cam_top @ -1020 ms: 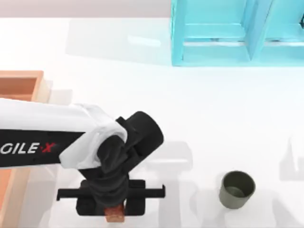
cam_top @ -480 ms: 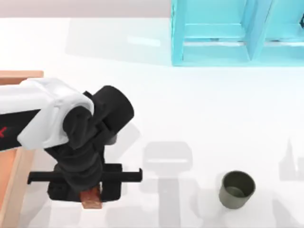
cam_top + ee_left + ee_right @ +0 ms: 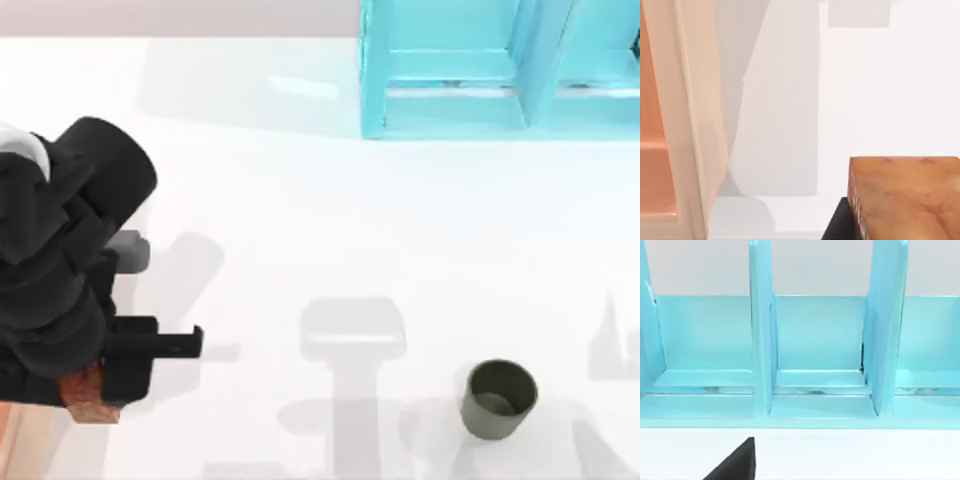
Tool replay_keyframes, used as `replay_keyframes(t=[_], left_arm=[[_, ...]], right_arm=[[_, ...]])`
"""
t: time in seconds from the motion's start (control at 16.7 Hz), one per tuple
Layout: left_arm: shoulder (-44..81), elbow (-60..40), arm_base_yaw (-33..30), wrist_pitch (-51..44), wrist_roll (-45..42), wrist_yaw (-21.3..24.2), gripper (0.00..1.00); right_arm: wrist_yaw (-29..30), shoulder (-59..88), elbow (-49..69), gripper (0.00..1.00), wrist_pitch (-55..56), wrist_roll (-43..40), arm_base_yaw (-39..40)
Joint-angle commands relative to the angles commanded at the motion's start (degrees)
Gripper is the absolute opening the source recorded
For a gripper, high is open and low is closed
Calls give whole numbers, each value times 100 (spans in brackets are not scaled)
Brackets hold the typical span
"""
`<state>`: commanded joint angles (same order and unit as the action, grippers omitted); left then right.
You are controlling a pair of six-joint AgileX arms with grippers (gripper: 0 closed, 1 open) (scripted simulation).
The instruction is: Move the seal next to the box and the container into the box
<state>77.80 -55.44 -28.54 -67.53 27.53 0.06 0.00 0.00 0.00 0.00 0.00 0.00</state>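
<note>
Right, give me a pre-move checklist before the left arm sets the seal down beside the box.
1. Seal held in the left gripper: ok, the block sits between the fingers in the top view and the left wrist view.
2. Seal outside the box rather than over it: ok, the left wrist view shows the rim off to the side and white table under the block.
3. Landing spot beside the rim free of objects: ok.
4. Height of the seal above the table: cannot tell.
5. Container upright and away from the left arm's path: ok, near the table's front right.
6. Right gripper state: cannot tell.
</note>
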Motion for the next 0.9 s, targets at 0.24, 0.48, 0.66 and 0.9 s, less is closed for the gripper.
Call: replay_keyframes(t=[0.24, 0.48, 0.66, 0.9], left_arm=[[118, -77, 0, -29, -20, -4, 0], [699, -929, 165, -234, -175, 13, 0], [1068, -1434, 271, -350, -312, 16, 0], [1090, -1464, 257, -349, -333, 14, 0]], right_arm=[[0, 0, 0, 100, 0, 0, 0], [0, 0, 0, 100, 0, 0, 0], [0, 0, 0, 100, 0, 0, 0], [0, 0, 0, 100, 0, 0, 0]])
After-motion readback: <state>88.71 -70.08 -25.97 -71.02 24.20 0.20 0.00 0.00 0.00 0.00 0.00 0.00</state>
